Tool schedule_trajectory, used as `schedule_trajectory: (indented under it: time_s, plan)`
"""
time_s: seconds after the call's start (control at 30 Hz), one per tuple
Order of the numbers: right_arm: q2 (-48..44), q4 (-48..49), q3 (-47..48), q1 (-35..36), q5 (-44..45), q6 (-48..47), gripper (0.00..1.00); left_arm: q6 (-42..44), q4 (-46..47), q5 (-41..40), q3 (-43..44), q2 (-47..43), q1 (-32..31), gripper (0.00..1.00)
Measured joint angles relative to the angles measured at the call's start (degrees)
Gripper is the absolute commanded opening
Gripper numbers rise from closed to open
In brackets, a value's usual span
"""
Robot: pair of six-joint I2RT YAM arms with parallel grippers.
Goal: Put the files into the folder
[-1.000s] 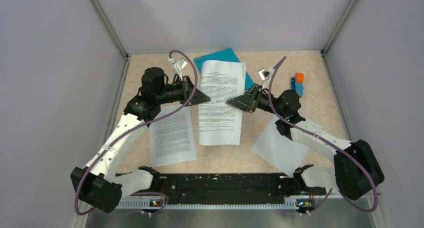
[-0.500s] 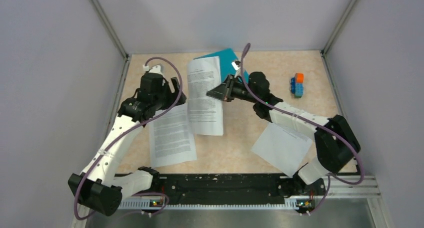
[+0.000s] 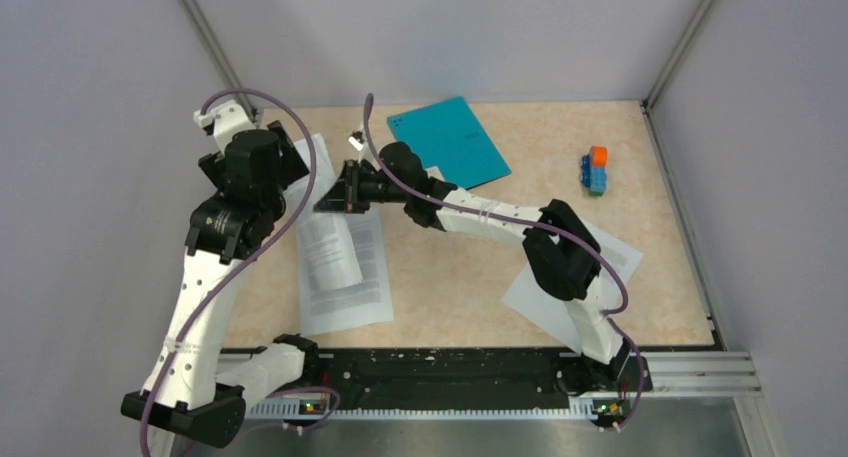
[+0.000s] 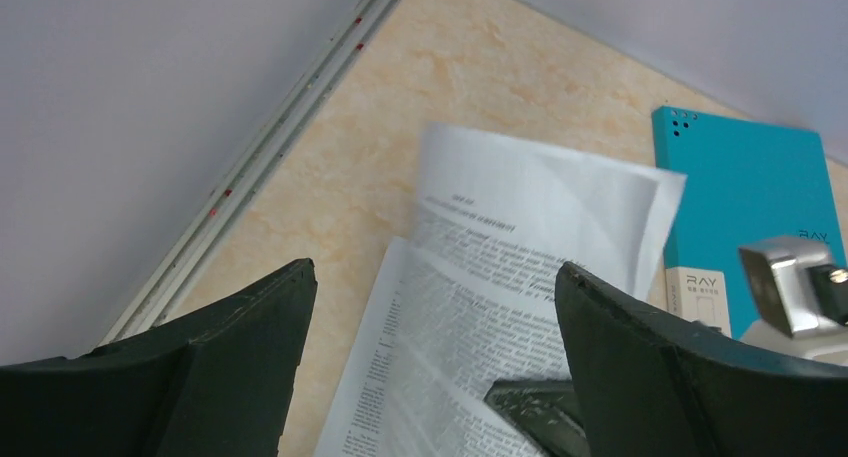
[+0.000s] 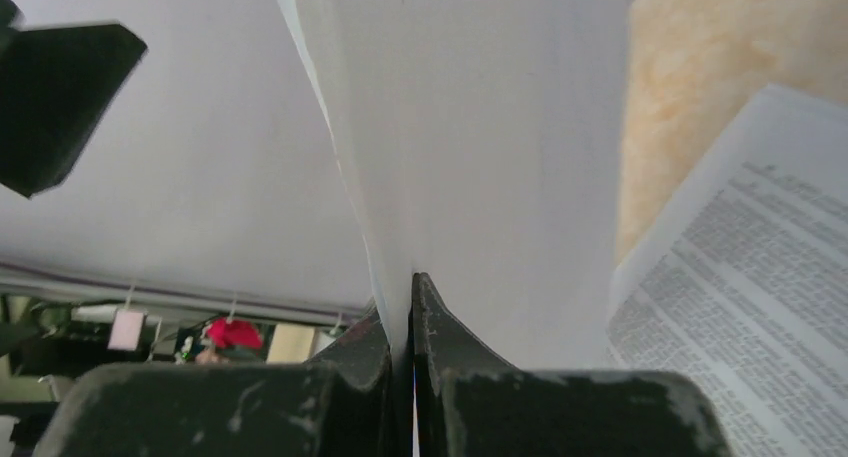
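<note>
The closed teal folder (image 3: 448, 140) lies flat at the back centre, also seen in the left wrist view (image 4: 750, 197). My right gripper (image 3: 324, 203) reaches far left and is shut on the edge of one printed file (image 3: 338, 252); its jaws (image 5: 410, 277) pinch that sheet, which hangs curled over a second file (image 3: 352, 299) lying flat. A third file (image 3: 560, 302) lies at front right, partly under the right arm. My left gripper (image 3: 292, 162) stands open at back left, fingers (image 4: 250, 327) wide apart above the held sheet (image 4: 540, 207), touching nothing.
An orange-and-blue toy block stack (image 3: 595, 170) stands at back right. Grey walls enclose the table on three sides, and a metal rail (image 4: 270, 147) runs along the left wall close to the left gripper. The right arm stretches across the table's middle.
My left gripper has opened, let go of the sheet and drawn back left. The right gripper has closed on the sheet and carried it left, off the folder, over the left-hand file.
</note>
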Motion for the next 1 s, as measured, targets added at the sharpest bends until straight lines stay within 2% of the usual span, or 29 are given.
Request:
schedule_trajectory:
  time_s: [0.23,0.57,0.83,0.93,1.0]
  plan:
    - [2.3,1.0,-2.2,1.1,-0.8,3.8,0.0,1.3,-0.1,1.1,1.5,0.0,1.8,0.92]
    - [11.0,-7.7,-9.6,-0.1,7.1,-0.4,0.0,0.5,0.3,6.8,-5.8,0.3,1.8,0.91]
    - [11.0,-7.3,-10.3,-0.2,9.0,-1.2,0.0,0.0,0.6,9.1,-6.8,0.3,1.9,0.9]
    - [10.5,-7.3,-10.8,-0.2,9.7,-1.2,0.18,-0.2,0.6,9.7,-7.1,0.4,1.9,0.9]
    - [9.5,-7.6,-11.5,-0.2,10.4,-1.4,0.35,-0.3,0.6,10.0,-7.1,0.6,1.9,0.91]
